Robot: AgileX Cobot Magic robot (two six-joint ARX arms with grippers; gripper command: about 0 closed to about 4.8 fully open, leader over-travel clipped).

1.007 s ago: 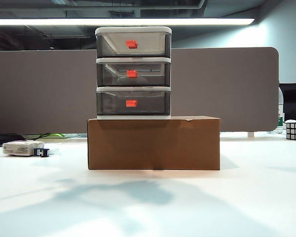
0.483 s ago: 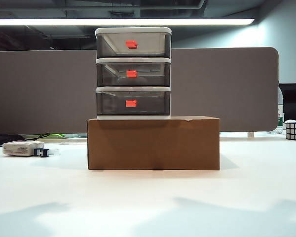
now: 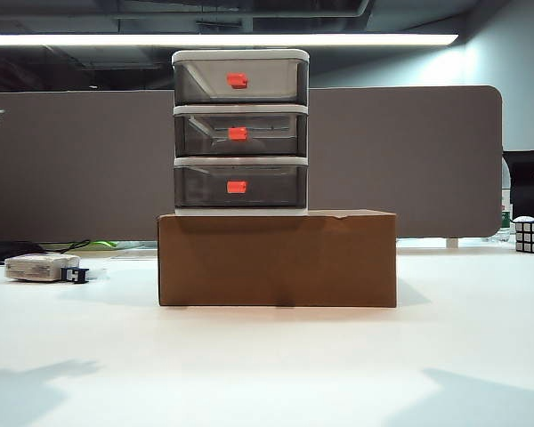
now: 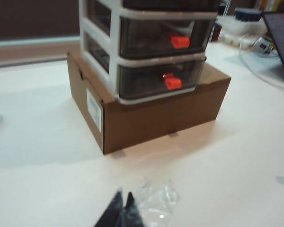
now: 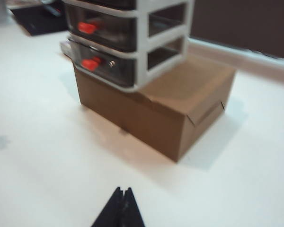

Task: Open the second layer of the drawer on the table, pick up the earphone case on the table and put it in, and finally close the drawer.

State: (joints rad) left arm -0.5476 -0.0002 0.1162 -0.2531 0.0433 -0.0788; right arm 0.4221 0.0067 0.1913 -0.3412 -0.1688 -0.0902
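- Arm shadows on the table [image 3: 267, 374] have retreated toward the near corners within the last second.
- Left gripper [image 4: 123, 208] and right gripper [image 5: 121, 204]: both closed, the left with a piece of clear plastic at its fingertips, the right empty, well apart from the drawer [image 3: 240, 132].
- Second layer [image 3: 240, 133] closed; the earphone case appears inside it, so the task looks complete.

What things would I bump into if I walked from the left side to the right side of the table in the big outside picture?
Whitish block with a blue piece → brown cardboard box, with the drawer stacked on top of it → puzzle cube at the far right edge.
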